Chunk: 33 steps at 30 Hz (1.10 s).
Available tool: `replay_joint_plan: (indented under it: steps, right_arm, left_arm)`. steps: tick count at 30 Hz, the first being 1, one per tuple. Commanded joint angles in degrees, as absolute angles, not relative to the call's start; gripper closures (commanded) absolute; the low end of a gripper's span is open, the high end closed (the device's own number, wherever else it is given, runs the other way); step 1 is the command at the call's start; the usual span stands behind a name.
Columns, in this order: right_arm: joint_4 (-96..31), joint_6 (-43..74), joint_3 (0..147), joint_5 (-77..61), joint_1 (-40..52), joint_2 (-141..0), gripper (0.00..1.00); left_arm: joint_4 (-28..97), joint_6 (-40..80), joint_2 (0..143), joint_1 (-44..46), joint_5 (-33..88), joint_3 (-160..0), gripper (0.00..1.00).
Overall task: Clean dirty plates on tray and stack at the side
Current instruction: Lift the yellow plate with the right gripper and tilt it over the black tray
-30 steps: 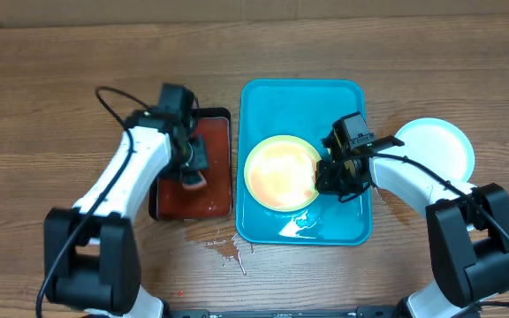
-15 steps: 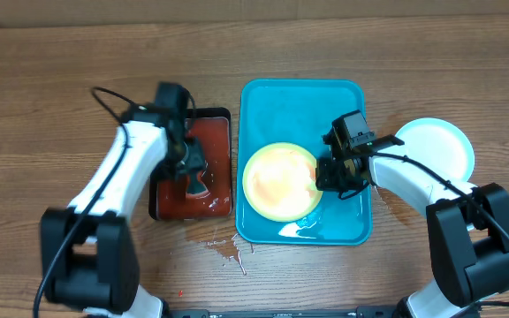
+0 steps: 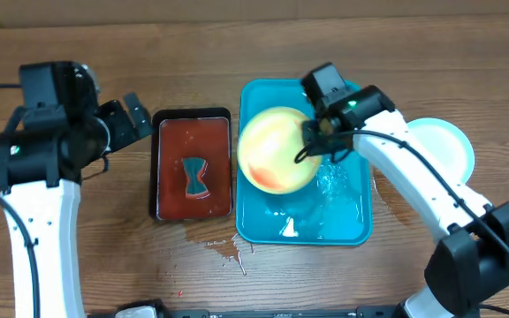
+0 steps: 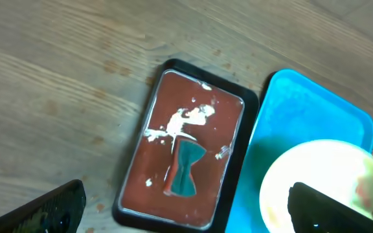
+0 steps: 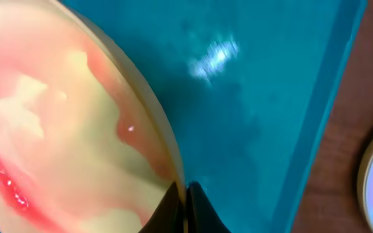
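Plate: pale yellow, red-smeared, wet; probably light, stiff, slippery.
Right gripper: pinching its right rim above the tray.
Left gripper: spread wide, empty.
Hold: thin rim, firmly.

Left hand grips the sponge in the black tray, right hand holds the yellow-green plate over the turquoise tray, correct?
No: overhead shows the left hand open, away from the sponge lying loose in the black tray. The right hand does hold the yellow-green plate over the turquoise tray.
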<state>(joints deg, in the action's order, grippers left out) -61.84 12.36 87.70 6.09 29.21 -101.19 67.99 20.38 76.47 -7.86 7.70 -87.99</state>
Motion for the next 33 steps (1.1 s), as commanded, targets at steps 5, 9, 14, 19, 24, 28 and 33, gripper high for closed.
replay_joint_plan:
  steps: [5,9,14,19,24,28,33]
  right_arm:
    - [-49.8,11.6,90.3,14.2,40.0,-100.7,0.96]
    - [-44.8,12.2,90.3,25.1,46.1,-102.9,0.96]
    - [-41.0,12.4,90.3,41.6,52.9,-103.3,0.96]
    - [-39.7,12.3,90.3,51.5,57.2,-103.3,0.96]
    - [-39.7,11.9,90.3,55.5,59.7,-103.3,0.96]
    - [-39.8,11.9,90.3,60.1,61.9,-103.3,0.96]
    - [-40.0,11.9,90.3,63.9,64.7,-103.3,0.96]
  left_arm:
    - [70.1,17.5,74.0,-8.7,8.8,-88.9,0.00]
    - [71.6,16.7,74.0,-8.7,8.4,-88.9,0.00]
    - [72.2,16.7,74.2,-8.7,8.4,-88.9,0.00]
    - [72.2,16.7,74.2,-8.6,8.4,-88.9,0.00]
    - [72.2,16.7,74.3,-8.6,8.4,-88.9,0.00]
    - [72.2,16.7,74.2,-8.6,8.4,-88.9,0.00]
    - [72.2,16.7,74.3,-8.6,8.4,-88.9,0.00]
